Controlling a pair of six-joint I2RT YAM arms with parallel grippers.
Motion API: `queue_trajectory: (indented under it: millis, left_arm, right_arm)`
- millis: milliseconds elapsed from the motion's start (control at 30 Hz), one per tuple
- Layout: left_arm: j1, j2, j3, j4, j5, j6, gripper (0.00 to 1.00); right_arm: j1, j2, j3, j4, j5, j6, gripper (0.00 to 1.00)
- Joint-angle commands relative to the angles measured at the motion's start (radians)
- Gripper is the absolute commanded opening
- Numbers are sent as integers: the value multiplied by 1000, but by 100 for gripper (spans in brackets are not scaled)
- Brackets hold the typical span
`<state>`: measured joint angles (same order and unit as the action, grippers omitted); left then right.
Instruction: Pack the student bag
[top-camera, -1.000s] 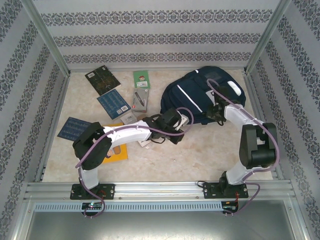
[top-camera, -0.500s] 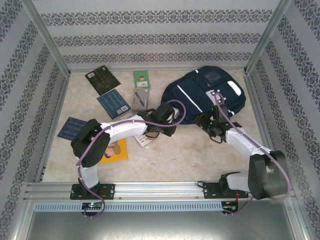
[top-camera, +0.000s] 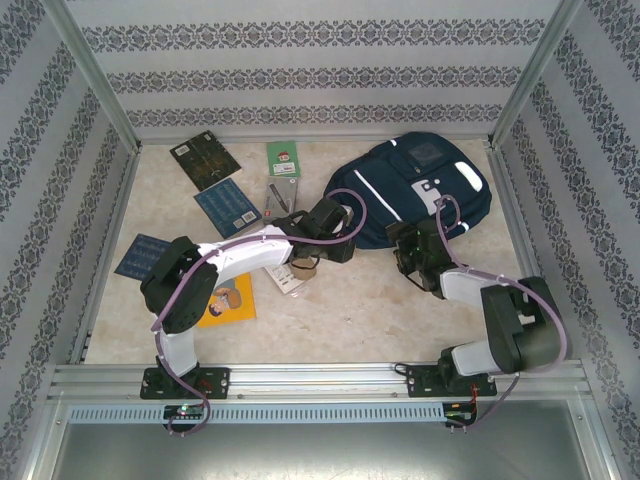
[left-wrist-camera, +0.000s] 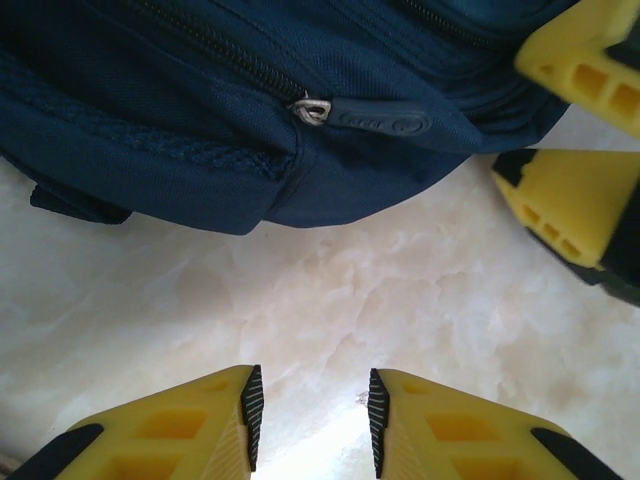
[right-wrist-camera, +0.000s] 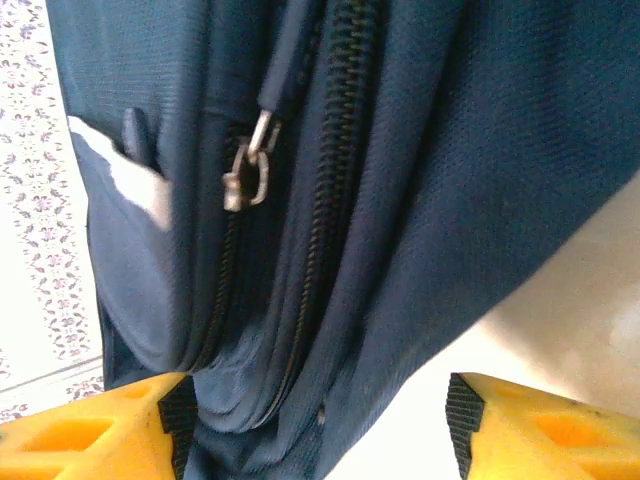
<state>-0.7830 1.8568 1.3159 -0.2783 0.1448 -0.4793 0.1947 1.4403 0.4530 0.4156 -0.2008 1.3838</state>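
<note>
Opening stage of packing, as judged from the layout. The student bag (top-camera: 400, 185) lies flat at the far right of the counter (left-wrist-camera: 300, 300), and its zippers look closed. Booklets and cards (top-camera: 228, 205) lie well apart from it on the left.

The left gripper (left-wrist-camera: 312, 415) hovers over bare counter just short of the bag's near edge. Its jaws are apart with nothing between them. A zipper pull (left-wrist-camera: 312, 108) sits directly ahead of it on the seam.

The right gripper (right-wrist-camera: 320, 420) is pressed close to the bag's side. Its jaws are spread wide, with fabric bulging toward the gap but not clamped, and a second metal pull (right-wrist-camera: 250, 180) hangs ahead.

The next move probably calls for one gripper to pinch a small pull while the other steadies the slack fabric.
</note>
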Motion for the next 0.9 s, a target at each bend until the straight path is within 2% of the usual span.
queue_trajectory:
  millis: [0, 67, 233, 300, 600, 867]
  left_arm:
    - [10, -3, 36, 1, -15, -74, 39]
    - [10, 8, 49, -1, -13, -113, 43]
    - [10, 59, 119, -41, -12, -246, 46]
    - [11, 88, 163, -64, 4, -289, 47]
    - [16, 235, 379, -236, 1, -407, 46]
    - [24, 297, 442, -253, -4, -470, 41]
  right_arm:
    - [11, 57, 37, 112, -29, 53, 59]
    - [11, 76, 44, 128, -40, 56, 48]
    - [10, 63, 52, 93, -37, 9, 11]
    - [10, 59, 54, 87, -41, -7, 1]
    - [12, 82, 52, 91, -65, -26, 0]
    - [14, 92, 61, 89, -73, -37, 0]
